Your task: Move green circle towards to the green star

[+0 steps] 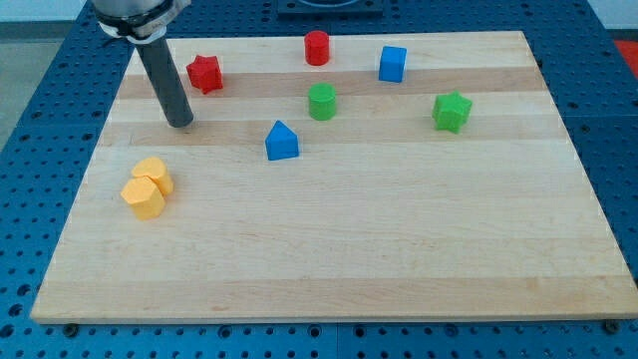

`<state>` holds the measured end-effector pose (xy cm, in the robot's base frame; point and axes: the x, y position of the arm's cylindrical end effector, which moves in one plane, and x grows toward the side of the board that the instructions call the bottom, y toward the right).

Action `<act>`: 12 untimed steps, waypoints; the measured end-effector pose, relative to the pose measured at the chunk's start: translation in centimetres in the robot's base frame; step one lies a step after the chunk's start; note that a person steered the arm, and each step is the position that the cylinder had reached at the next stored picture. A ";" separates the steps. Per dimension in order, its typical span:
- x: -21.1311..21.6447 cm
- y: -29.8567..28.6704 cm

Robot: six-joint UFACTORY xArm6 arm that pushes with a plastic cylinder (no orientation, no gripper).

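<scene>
The green circle (322, 101) stands on the wooden board near the view's top centre. The green star (452, 111) lies to its right, well apart from it. My tip (180, 124) touches the board at the view's upper left, far left of the green circle and just below-left of the red star (204, 73). It touches no block.
A red cylinder (317, 47) and a blue cube (393, 64) sit above the green circle. A blue triangular block (282, 141) lies below-left of it. Two yellow blocks (148, 186) sit together at the left. The board's (399, 249) edges border a blue perforated table.
</scene>
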<state>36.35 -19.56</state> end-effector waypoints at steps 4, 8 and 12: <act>0.0 3.0; -1.7 3.8; -2.8 6.6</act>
<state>33.57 -12.97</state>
